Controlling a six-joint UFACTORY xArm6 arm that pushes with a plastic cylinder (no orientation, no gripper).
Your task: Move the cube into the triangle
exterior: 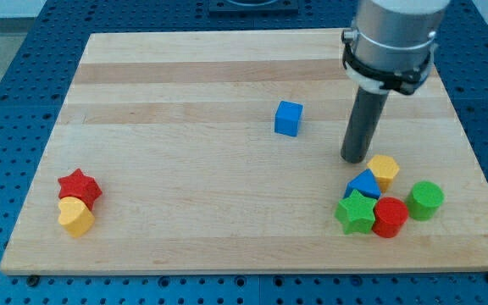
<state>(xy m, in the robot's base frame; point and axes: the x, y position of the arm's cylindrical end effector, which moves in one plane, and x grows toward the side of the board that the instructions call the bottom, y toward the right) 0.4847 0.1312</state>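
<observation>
Eight blocks on the wooden board (227, 220), and nearest the view's bottom sits the crowd at lower right: a green star (356, 213) touching a red cylinder (390, 217) at its 3 o'clock, with a green cylinder (425, 200) just beside that one, up at about 2 o'clock. Tucked right behind the green star is the blue triangle (363, 185), and a yellow hexagon-like block (384, 170) presses against it at 1 o'clock. Over at the view's lower left, well apart from all that, a yellow heart (76, 218) sits touching a red star (80, 186) at its 12 o'clock.

Now my tip (355, 159): it's planted on the board just beside the yellow hexagon-like block, at that block's 10 o'clock, and close to 12 o'clock of the blue triangle. No pincer on this arm, just the straight dark rod, so there is no wide or narrow to call.

Furthest back, the blue cube (288, 118) stands alone near mid-board, at about 10 o'clock from my tip and clearly apart from it, and likewise apart from the blue triangle, with bare wood between them.
</observation>
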